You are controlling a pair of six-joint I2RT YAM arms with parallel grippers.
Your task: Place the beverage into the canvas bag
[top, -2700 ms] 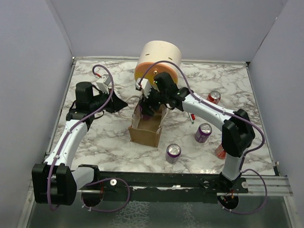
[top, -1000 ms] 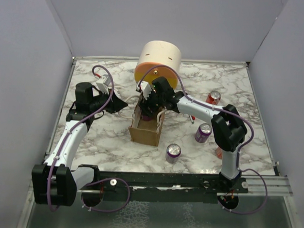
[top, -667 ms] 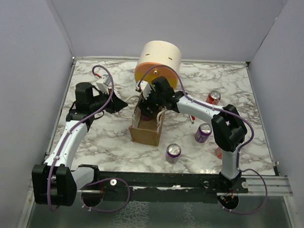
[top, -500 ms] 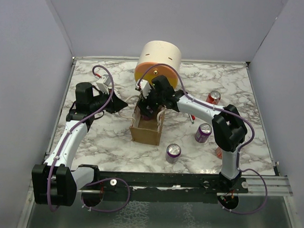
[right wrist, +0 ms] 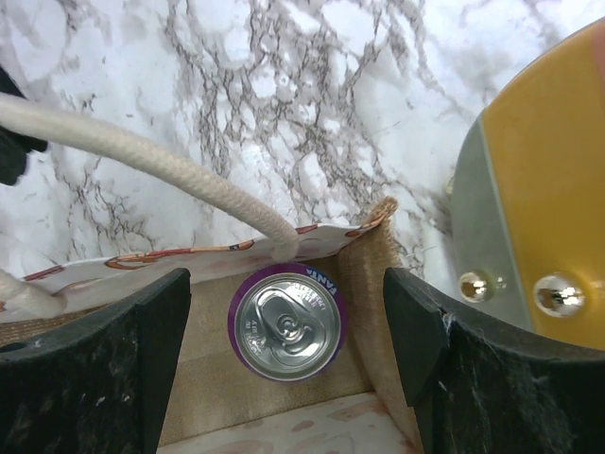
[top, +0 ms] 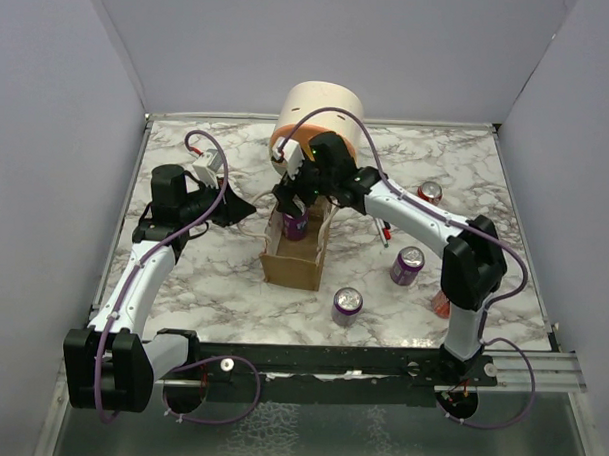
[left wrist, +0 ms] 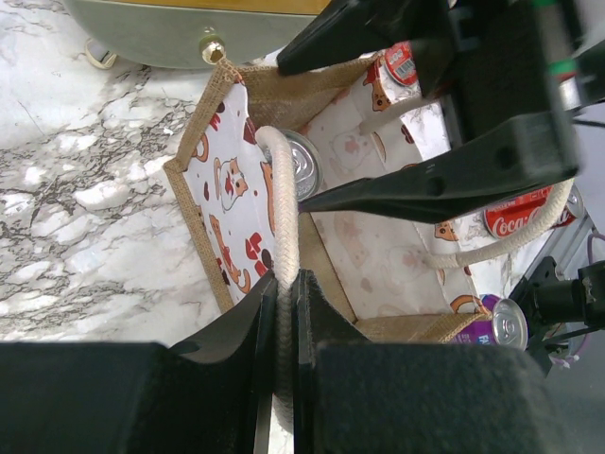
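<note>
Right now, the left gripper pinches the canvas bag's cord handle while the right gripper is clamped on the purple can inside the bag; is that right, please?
Not quite: the right gripper is open, not clamped. The right wrist view shows clear gaps between its fingers and the purple can, which sits inside the canvas bag. The left gripper does pinch the cord handle.

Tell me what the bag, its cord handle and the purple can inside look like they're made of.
Canvas bag: coarse woven fabric, likely jute or canvas, matte tan outside with visible weave; the lining is smoother white printed cloth.
Cord handle: twisted cream rope, probably cotton, matte and fibrous.
Purple can: metal, most likely aluminium, with a shiny silver lid and pull tab.
</note>
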